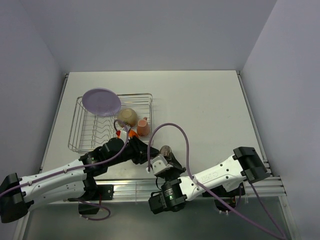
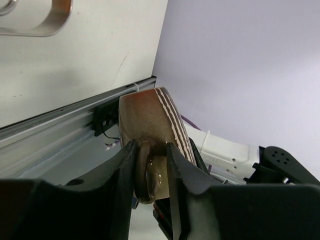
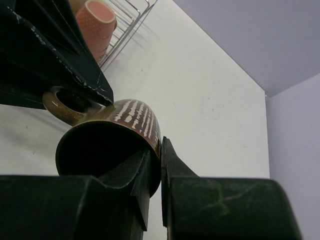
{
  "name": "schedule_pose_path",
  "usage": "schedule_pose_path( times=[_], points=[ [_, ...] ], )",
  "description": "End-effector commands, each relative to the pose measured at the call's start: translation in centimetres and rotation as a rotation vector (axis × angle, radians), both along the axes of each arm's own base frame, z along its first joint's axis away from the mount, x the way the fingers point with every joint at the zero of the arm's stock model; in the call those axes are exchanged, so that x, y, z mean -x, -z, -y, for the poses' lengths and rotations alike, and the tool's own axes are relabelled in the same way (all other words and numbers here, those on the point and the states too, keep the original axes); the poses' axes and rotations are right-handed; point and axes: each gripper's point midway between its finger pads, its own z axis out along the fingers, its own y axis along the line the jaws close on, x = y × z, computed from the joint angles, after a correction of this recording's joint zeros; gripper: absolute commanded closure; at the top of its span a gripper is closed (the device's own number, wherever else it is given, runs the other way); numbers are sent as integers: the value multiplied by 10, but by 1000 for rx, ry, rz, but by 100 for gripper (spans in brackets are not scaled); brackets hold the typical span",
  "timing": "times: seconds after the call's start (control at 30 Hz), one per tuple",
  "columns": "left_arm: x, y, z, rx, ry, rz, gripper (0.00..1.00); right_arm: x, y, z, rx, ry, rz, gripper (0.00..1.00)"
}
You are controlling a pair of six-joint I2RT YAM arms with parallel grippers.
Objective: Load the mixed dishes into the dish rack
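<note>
A hand-over of the dark cup (image 3: 107,135) is judged to be in hand, since it is gripped by the right gripper while the left closes on its handle, and is not yet in the rack (image 1: 80,131).

The right gripper (image 3: 159,150) is closed almost fully. The cup's wall is pinched at the rim, with one finger inside the mouth and the other outside.

The left gripper (image 2: 150,146) is partly open. The loop of the cup's handle sits between the jaws. How firmly it is clamped, if at all, cannot be told.

The cup is held on its side and appears to be lifted off the table, at the near edge.

The rack lies beyond the left jaws, on their far side from the right gripper. The plate (image 1: 101,101) is leant at the rack's far corner and the beige bowl (image 1: 128,116) is seen in the rack. The pink cup (image 1: 143,127) is at the rack's edge nearest the jaws; whether it is inside or just beside the wires cannot be told.

Next, a firm hold on the handle is called for before the right jaws are opened and drawn back off the rim. The cup can then be carried over the rack and lowered between the prongs, clear of the pink cup.
</note>
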Motion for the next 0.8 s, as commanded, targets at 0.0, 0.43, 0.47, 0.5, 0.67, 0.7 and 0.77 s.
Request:
schedule_pose_path(
  times=[0.0, 0.43, 0.47, 0.5, 0.67, 0.7, 0.77],
  points=[
    [2, -51, 9, 166, 3, 55, 67, 0, -21, -17, -44, -18, 58, 100],
    [0, -53, 11, 180, -10, 85, 100, 2, -16, -23, -60, 1, 21, 88],
    [1, -53, 10, 171, -6, 101, 100, 2, -17, -21, -70, 4, 11, 82],
    [1, -55, 11, 169, -2, 111, 100, 2, -18, -20, -81, 8, -6, 75],
    [-2, -51, 7, 148, -22, 137, 100, 3, -31, -9, -167, 17, -70, 25],
    [-3, -51, 7, 145, -24, 139, 100, 2, -31, -8, -171, 17, -73, 24],
    [-4, -49, 9, 132, -25, 143, 100, 2, -31, -4, -171, 18, -77, 18]
  ],
)
